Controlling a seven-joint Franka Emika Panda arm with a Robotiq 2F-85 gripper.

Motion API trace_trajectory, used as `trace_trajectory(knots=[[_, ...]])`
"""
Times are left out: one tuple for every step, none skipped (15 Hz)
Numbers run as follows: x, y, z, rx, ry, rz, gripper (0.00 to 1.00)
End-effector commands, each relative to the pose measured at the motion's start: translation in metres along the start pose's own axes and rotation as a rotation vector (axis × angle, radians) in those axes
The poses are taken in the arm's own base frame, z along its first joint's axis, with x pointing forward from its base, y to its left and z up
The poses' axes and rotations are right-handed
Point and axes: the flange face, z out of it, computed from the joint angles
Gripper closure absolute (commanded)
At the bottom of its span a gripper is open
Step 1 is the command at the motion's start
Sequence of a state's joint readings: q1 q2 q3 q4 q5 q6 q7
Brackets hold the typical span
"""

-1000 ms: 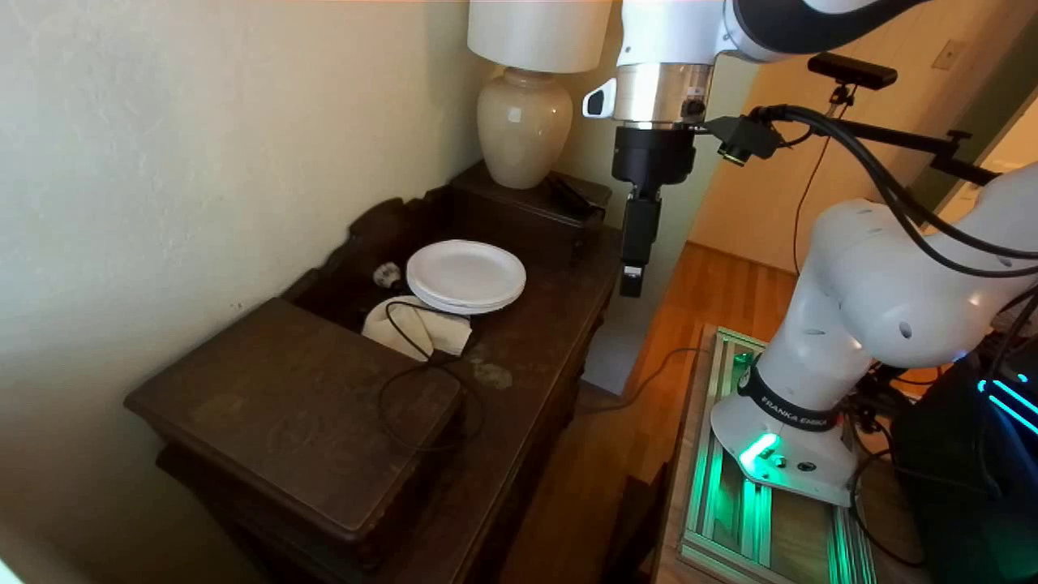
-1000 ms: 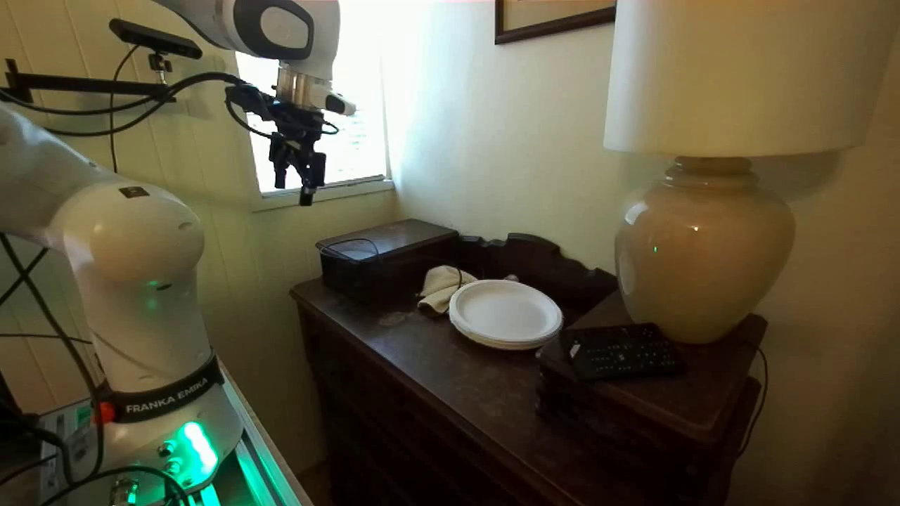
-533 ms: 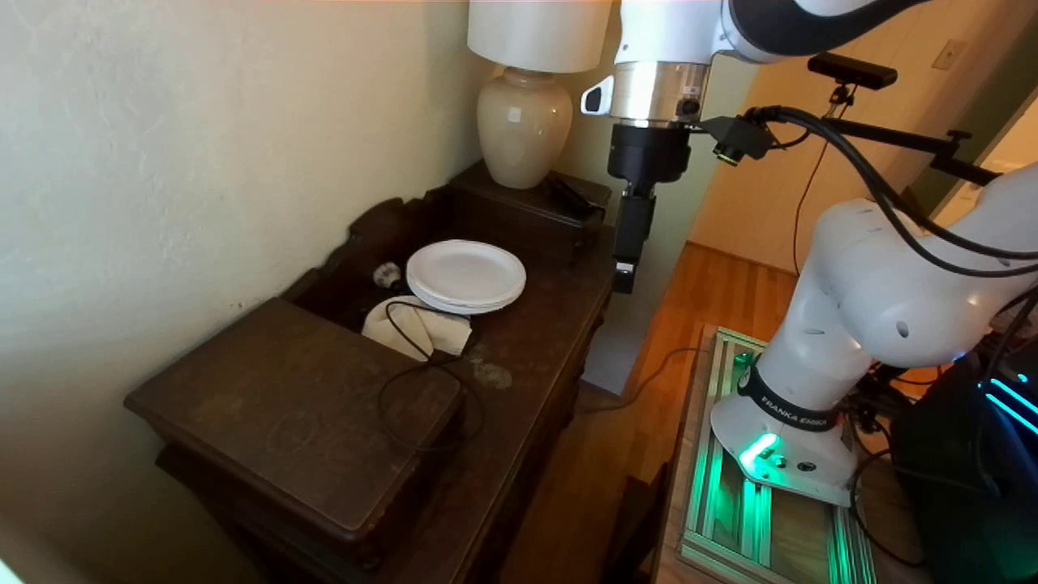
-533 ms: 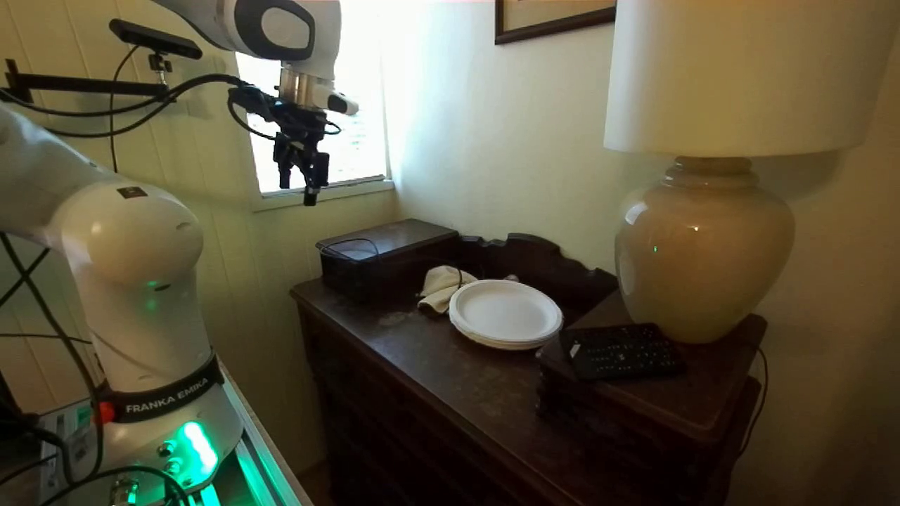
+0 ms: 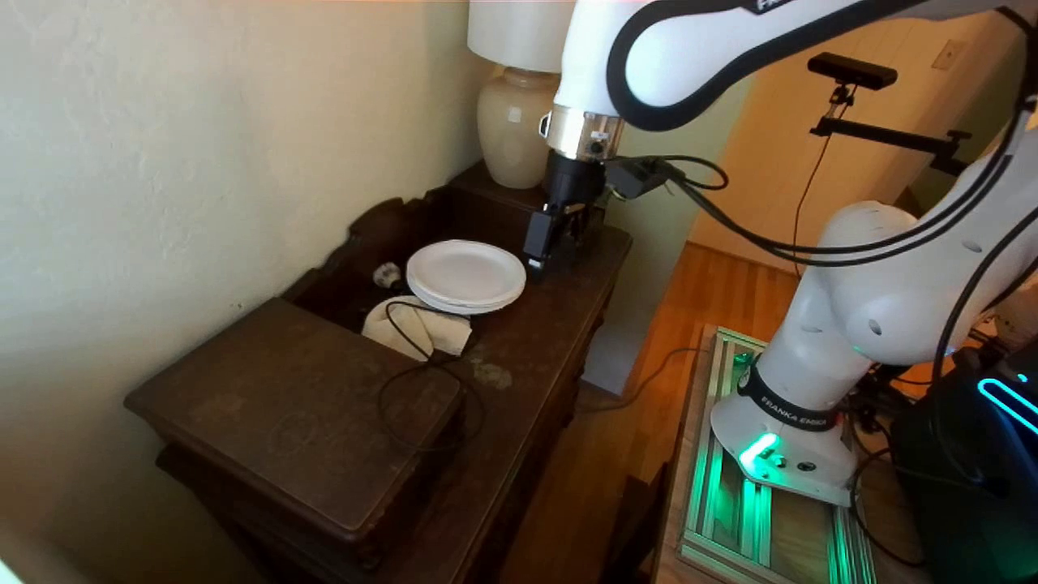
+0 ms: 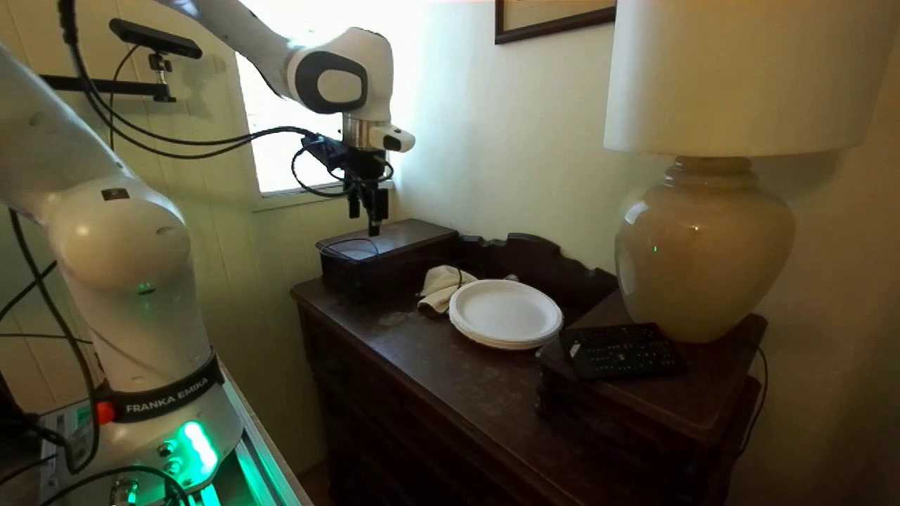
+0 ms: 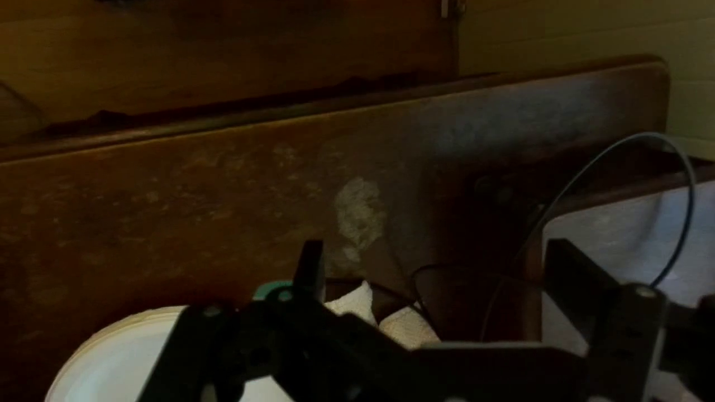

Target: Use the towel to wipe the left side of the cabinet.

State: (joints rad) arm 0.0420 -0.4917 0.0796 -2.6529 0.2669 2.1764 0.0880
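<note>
Cream towel [image 5: 418,323]: soft cloth, bunched with a loose fold, lying on top of the cabinet [image 6: 450,369], between the raised box [image 5: 300,414] and the stacked plates [image 6: 505,313]

Towel cloth: likely light, limp, unbreakable, more grippy than slippery; it should sag and change shape once lifted

Towel fold: best hold, by judgement, at the free part toward the cabinet's front edge; a pinch through several layers seems surest

Black cable [image 7: 692,192]: thin, looped, crossing the towel; may snag in the pinch or drag along with the cloth

White plates: close beside the towel; whether they touch it or pin an edge cannot be told; probably light enough to be shoved by accident

Pale patch [image 7: 360,215]: mark on the cabinet near the towel; worn or stained, cannot tell which

Robotiq gripper [image 7: 435,245]: jaws wide apart, nothing in grasp; hangs above the cabinet, pointing down, apart from the towel; next move seems to be lowering onto the fold and closing on cloth alone

Raised box: dark wood, at the cabinet end away from the lamp [image 6: 703,246]; taken as the left side, wiping not yet done

Table lamp: glazed base, pale shade, opposite end, well apart from the towel
</note>
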Motion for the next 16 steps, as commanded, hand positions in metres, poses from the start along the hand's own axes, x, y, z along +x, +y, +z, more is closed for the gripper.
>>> trace_trajectory(knots=[[0.054,-0.011,0.036,-0.025,0.032,0.0,0.0],[0.065,-0.016,0.046,-0.033,0.052,-0.004,0.0],[0.076,-0.021,0.054,-0.041,0.072,-0.008,0.0],[0.087,-0.025,0.063,-0.057,0.099,-0.009,0.0],[0.097,-0.027,0.071,-0.061,0.109,-0.001,0.0],[0.106,-0.029,0.079,-0.073,0.125,0.0,0.0],[0.115,-0.029,0.087,-0.082,0.135,0.01,0.0],[0.122,-0.03,0.094,-0.086,0.146,0.022,0.0],[0.13,-0.03,0.1,-0.084,0.161,0.041,0.0],[0.137,-0.03,0.106,-0.071,0.182,0.071,0.0],[0.14,-0.031,0.108,-0.044,0.169,0.087,0.0],[0.126,-0.026,0.101,-0.065,0.162,0.052,0.0],[0.131,-0.026,0.106,-0.061,0.161,0.059,0.0],[0.134,-0.027,0.109,-0.06,0.16,0.063,0.0],[0.136,-0.027,0.111,-0.059,0.159,0.065,0.0],[0.137,-0.028,0.111,-0.058,0.16,0.066,0.0]])
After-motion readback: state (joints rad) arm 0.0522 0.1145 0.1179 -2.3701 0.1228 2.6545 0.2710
